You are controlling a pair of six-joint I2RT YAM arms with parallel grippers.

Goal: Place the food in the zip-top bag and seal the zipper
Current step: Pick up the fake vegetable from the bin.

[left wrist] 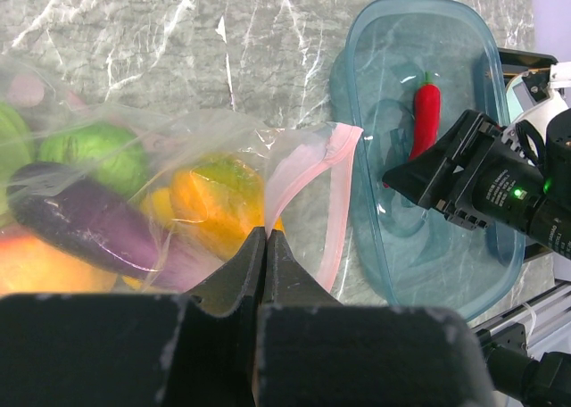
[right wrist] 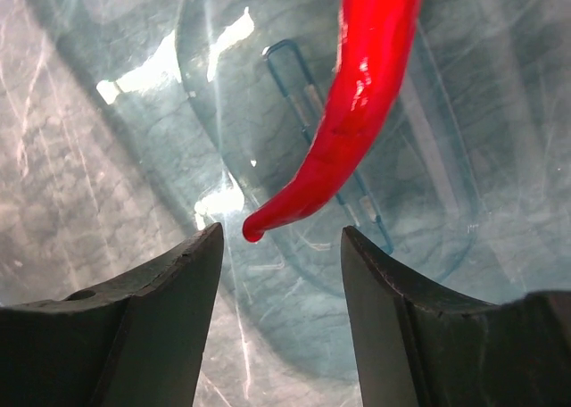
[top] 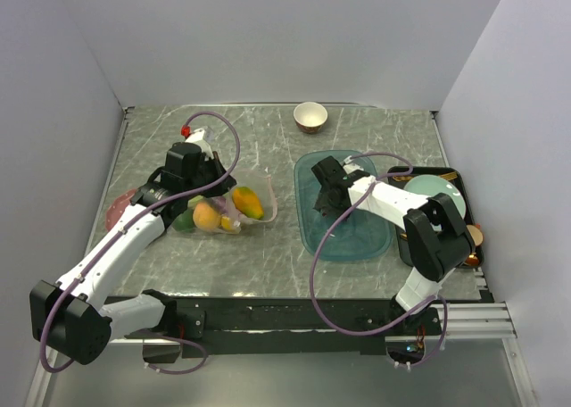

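Observation:
The zip-top bag (top: 234, 218) lies left of centre, floppy and clear, with its mouth open. Inside it I see a purple eggplant (left wrist: 85, 224), a green cabbage (left wrist: 94, 153) and an orange (left wrist: 214, 193). My left gripper (left wrist: 267, 233) is shut on the bag's mouth edge, where the pink zipper (left wrist: 343, 170) loops away from the fingertips. A red chili (right wrist: 357, 112) lies in the teal tray (top: 357, 242). My right gripper (right wrist: 281, 237) hovers open just over the chili's pointed tip, which sits between the fingers without touching them.
A cream-and-brown bowl (top: 310, 116) stands at the back centre. A black tray (top: 461, 182) with a pale plate sits at the right edge, under the right arm. A reddish object (top: 116, 209) lies left of the bag. White walls close three sides.

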